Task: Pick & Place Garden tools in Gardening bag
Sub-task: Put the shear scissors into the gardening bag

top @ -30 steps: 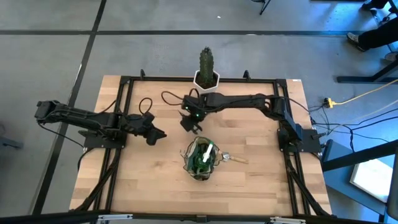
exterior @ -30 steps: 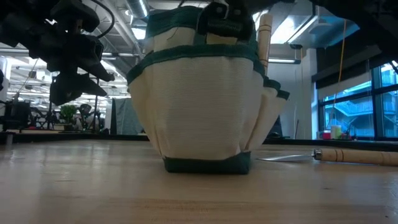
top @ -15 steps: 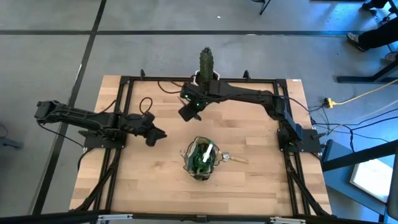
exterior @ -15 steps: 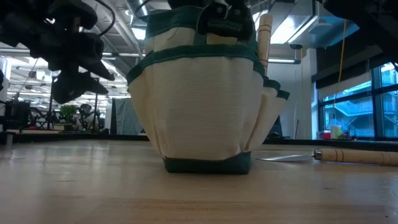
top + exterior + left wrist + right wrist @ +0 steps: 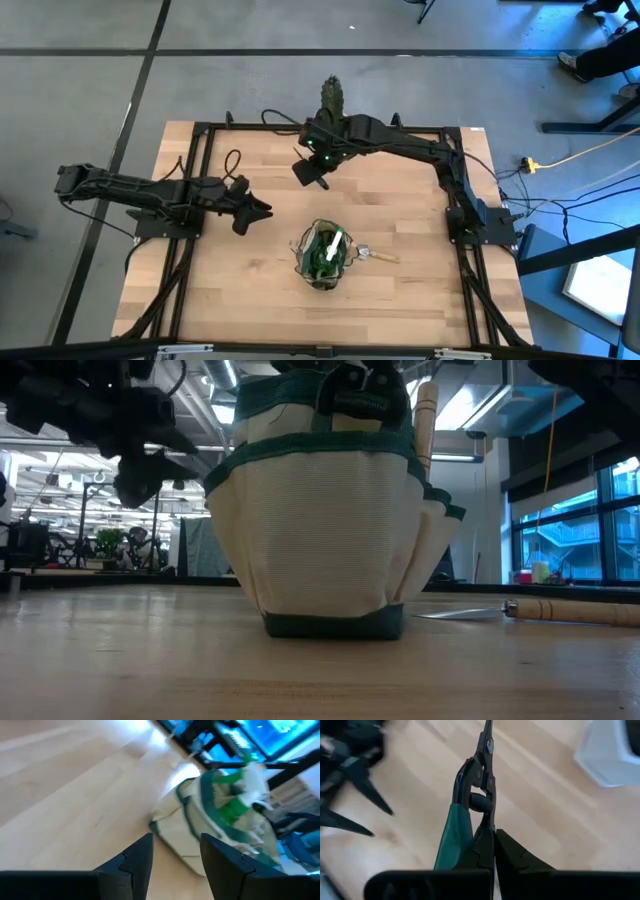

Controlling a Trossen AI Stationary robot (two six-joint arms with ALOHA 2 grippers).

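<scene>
The gardening bag [image 5: 323, 255] stands upright on its base mid-table, with a green sprayer [image 5: 234, 806] and a wooden handle [image 5: 427, 415] sticking out of it. A wooden-handled tool [image 5: 378, 256] lies flat on the table to the bag's right. My right gripper [image 5: 312, 170] hangs high over the far middle of the table, shut on the pruning shears [image 5: 476, 780]. My left gripper [image 5: 262, 210] hovers open to the left of the bag, pointing at it, with nothing between its fingers [image 5: 137, 860]. My right gripper pinches the shears by their handles [image 5: 479, 837], one green and one dark, between its two fingers. The fingers slant down from above and lie along the shears, whose closed blades [image 5: 486, 735] point on ahead of them. The shears are lifted clear of the table.
A green cactus [image 5: 332, 95] in a white pot [image 5: 612, 755] stands at the table's far edge, just behind my right gripper. A black frame [image 5: 200, 130] runs around the wooden tabletop. Bare wood lies on the near side of the bag.
My right gripper has risen steeply with the pruning shears and drifted toward the table's far edge, near the cactus. My left gripper has stayed beside the bag, rolling and tipping up a little. The bag and the tool beside it have not moved.
</scene>
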